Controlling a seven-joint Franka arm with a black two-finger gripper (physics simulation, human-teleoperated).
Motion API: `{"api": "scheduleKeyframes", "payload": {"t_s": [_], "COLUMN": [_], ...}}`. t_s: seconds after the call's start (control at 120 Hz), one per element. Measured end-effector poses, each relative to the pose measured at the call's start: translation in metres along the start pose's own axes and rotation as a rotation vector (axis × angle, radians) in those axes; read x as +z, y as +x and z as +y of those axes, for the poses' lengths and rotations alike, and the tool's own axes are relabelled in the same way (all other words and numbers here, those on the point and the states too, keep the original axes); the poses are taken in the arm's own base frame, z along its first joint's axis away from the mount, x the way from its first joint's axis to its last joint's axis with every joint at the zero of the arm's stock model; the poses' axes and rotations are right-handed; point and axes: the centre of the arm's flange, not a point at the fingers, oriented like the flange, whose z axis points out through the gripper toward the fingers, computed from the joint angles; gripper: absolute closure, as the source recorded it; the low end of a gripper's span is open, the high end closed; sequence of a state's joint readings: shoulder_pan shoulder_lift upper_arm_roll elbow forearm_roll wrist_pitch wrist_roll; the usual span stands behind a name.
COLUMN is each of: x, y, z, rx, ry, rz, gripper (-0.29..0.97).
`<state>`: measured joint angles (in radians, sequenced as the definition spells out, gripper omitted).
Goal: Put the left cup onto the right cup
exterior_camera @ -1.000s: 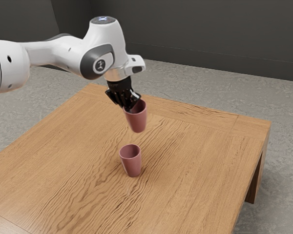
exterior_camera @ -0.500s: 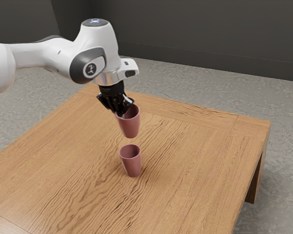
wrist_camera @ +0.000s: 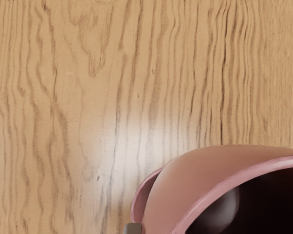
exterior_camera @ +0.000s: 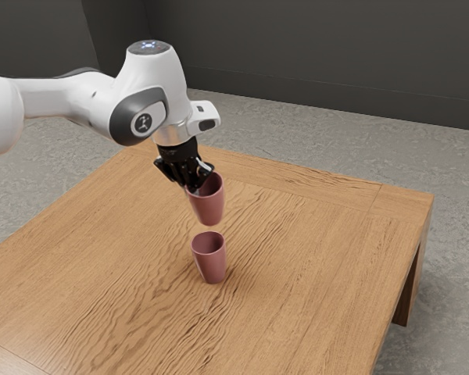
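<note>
With the gripper [exterior_camera: 196, 180] clamped on the upright cup [exterior_camera: 208, 203] at its rim, centre it over the cup below [exterior_camera: 209, 258], then lower.

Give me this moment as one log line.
gripper: shut on held cup | held cup: about upright, airborne above standing cup, not touching | standing cup: upright on table
</note>
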<state>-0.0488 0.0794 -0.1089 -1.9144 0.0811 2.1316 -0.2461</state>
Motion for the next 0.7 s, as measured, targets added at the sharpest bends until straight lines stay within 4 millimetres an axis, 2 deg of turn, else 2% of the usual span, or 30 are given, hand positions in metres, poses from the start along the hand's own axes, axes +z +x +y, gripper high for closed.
{"api": "scheduleKeyframes", "payload": {"t_s": [0.3, 0.7], "x": [0.0017, 0.0059], "y": [0.0011, -0.0083], "z": [-0.0008, 0.0031], "rx": [-0.029, -0.097], "ry": [-0.003, -0.030], "rz": [0.009, -0.078], "gripper": [0.78, 0.78]}}
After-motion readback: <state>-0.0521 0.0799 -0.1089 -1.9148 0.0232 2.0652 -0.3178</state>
